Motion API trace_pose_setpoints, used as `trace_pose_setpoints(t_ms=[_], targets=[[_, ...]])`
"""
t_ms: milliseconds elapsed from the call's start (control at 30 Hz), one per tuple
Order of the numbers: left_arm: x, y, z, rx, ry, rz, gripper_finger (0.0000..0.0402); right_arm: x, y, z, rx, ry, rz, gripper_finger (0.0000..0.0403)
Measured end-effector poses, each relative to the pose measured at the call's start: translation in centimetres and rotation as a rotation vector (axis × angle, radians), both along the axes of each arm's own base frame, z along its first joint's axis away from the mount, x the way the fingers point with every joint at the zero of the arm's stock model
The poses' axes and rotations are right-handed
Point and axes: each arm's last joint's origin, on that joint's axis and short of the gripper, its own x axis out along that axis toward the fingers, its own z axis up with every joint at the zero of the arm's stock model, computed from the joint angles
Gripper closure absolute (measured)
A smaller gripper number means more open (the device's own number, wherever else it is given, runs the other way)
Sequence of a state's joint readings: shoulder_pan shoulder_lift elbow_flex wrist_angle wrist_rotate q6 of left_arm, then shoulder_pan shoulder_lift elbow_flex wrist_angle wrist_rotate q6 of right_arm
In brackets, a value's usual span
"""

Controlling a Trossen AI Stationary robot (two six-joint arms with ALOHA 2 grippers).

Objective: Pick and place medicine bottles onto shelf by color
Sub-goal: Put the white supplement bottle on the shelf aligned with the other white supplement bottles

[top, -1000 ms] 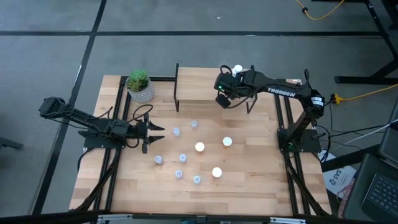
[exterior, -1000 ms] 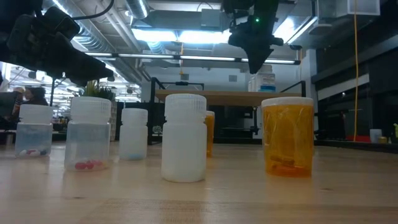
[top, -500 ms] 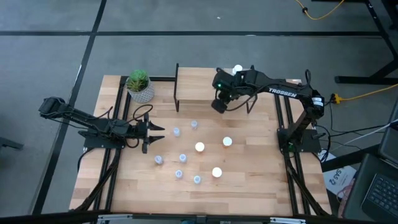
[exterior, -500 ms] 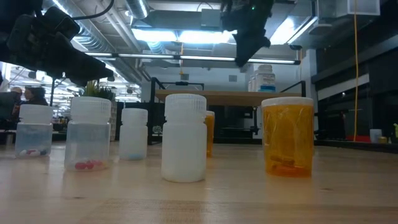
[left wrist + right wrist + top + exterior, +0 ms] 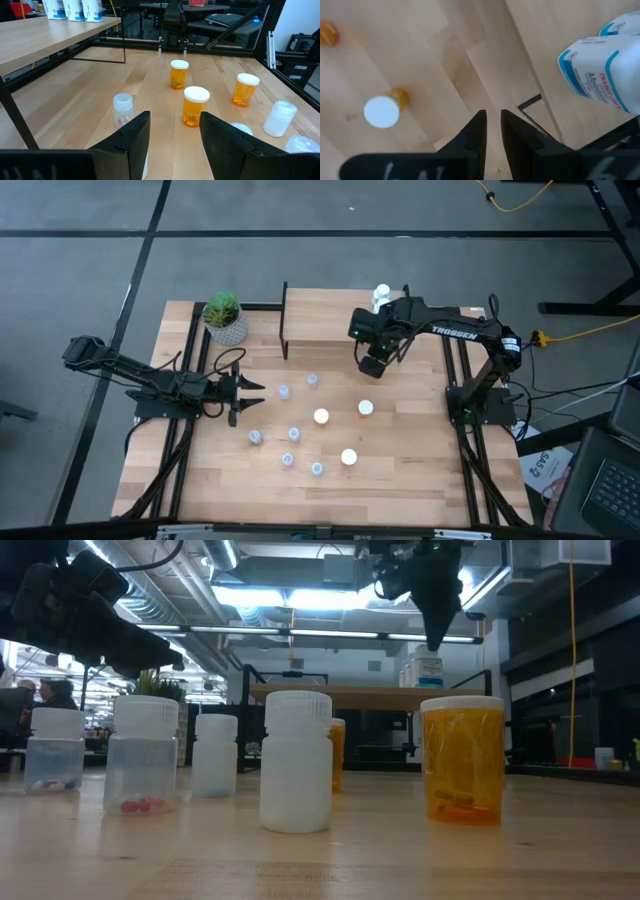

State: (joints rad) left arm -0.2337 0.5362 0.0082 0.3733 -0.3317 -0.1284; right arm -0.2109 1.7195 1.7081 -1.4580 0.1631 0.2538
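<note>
The medicine bottles stand upright on the tabletop: pale clear ones (image 5: pixel 294 434), white-capped orange ones (image 5: pixel 366 408) (image 5: pixel 195 106) and a white one (image 5: pixel 296 762). White bottles with blue labels (image 5: pixel 381 295) (image 5: pixel 600 65) stand on the shelf (image 5: pixel 325 315) at its far right end. My right gripper (image 5: pixel 372 366) (image 5: pixel 493 128) hangs in the air just in front of the shelf's near edge, pointing down, its fingers shut to a narrow slit with nothing between them. My left gripper (image 5: pixel 247 388) (image 5: pixel 172 135) waits open at the table's left, level, facing the bottles.
A green plant in a white pot (image 5: pixel 225 318) stands at the far left beside the shelf. Black frame rails (image 5: pixel 462 440) run along the table's left and right sides. Bare wood lies between the shelf and the bottles.
My right gripper has gone from over the shelf's near right part toward the table's near edge and a little to the right, off the shelf. It has rolled and tipped until it points almost straight down. No bottle has moved.
</note>
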Motion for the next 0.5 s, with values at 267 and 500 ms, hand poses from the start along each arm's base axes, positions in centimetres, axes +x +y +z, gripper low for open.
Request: trace_pose_setpoints(t_ms=[267, 500], targets=[[0.00, 0.00, -0.01, 0.000, 0.001, 0.000, 0.0237, -0.31, 0.25, -0.03, 0.003, 0.052, 0.090, 0.0344], [0.00, 0.00, 0.00, 0.000, 0.000, 0.000, 0.0237, 0.07, -0.11, 0.06, -0.096, 0.032, 0.099, 0.0344]])
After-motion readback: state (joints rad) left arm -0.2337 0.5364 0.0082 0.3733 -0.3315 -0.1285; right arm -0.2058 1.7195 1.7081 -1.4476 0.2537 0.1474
